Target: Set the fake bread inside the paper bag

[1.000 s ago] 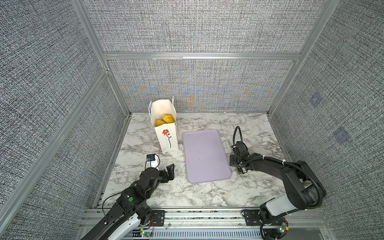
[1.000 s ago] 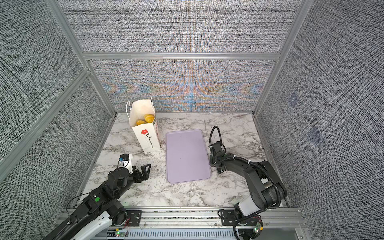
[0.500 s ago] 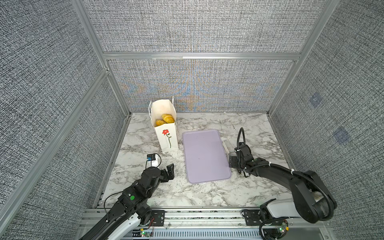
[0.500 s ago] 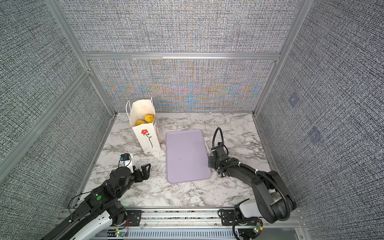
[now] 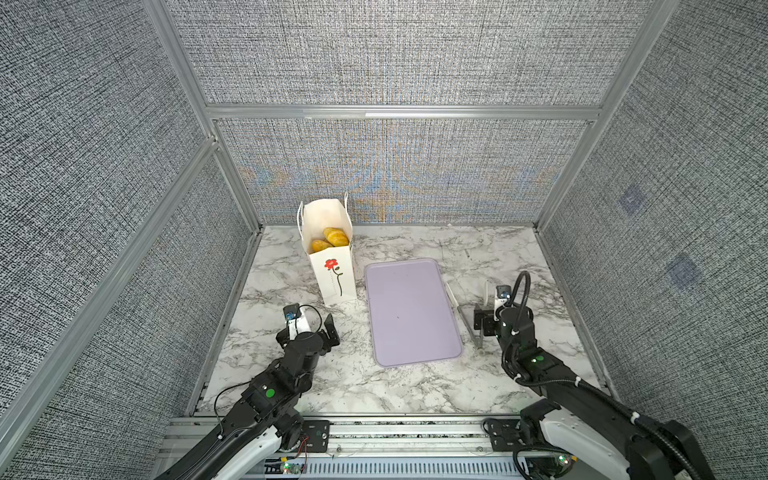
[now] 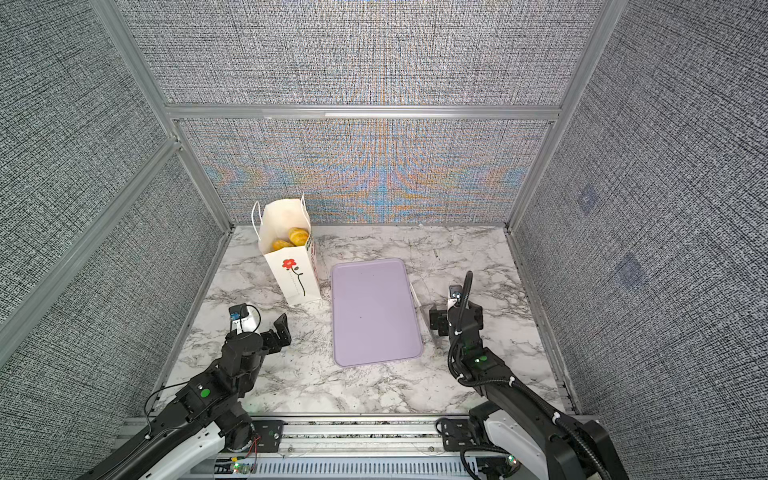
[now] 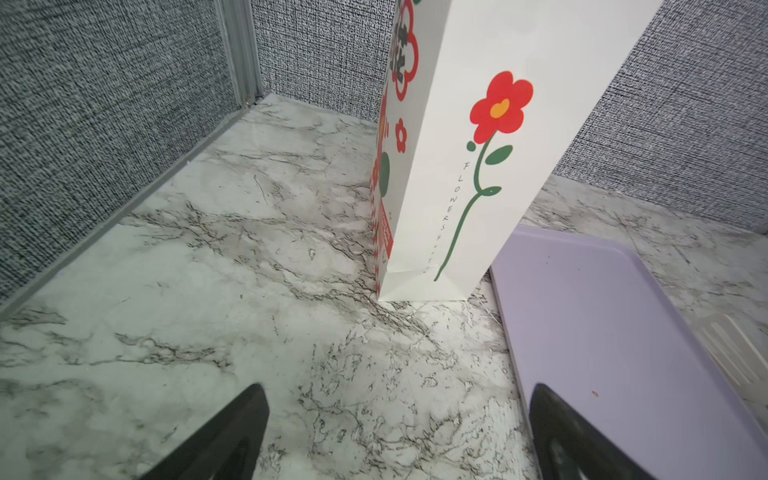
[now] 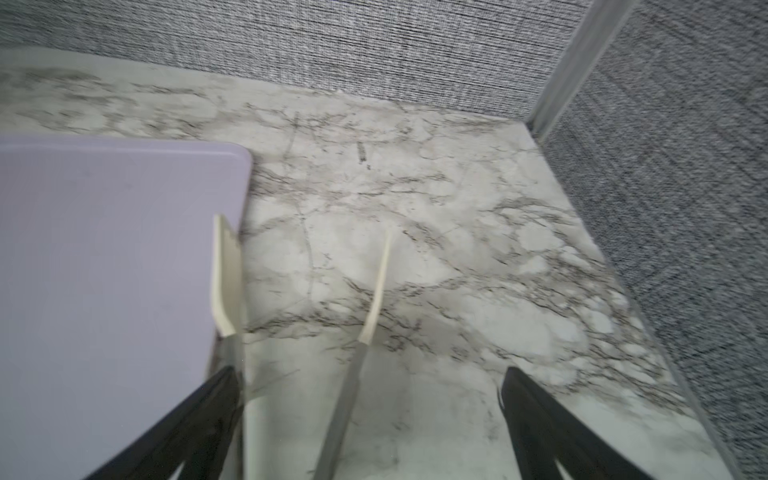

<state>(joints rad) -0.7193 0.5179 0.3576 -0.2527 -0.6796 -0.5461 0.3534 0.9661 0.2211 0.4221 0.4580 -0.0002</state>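
Looks like the start: the fake bread (image 5: 330,240) sits in the paper bag (image 5: 334,278) and the tray (image 5: 411,311) is bare, so you likely take the tongs next. Your right gripper (image 8: 369,374) gapes wide around the tongs (image 8: 226,282) beside the tray, not clamping them. Your left gripper (image 7: 399,395) is wide and empty near the bag's base, well below the bread.

Top views high, front, angled down on whole table (image 5: 415,395), wrist cams low, close, both w/ tray (image 7: 602,332)

Paper bag (image 7: 478,187) (upright) beside tray (image 7: 602,324), perhaps touching.
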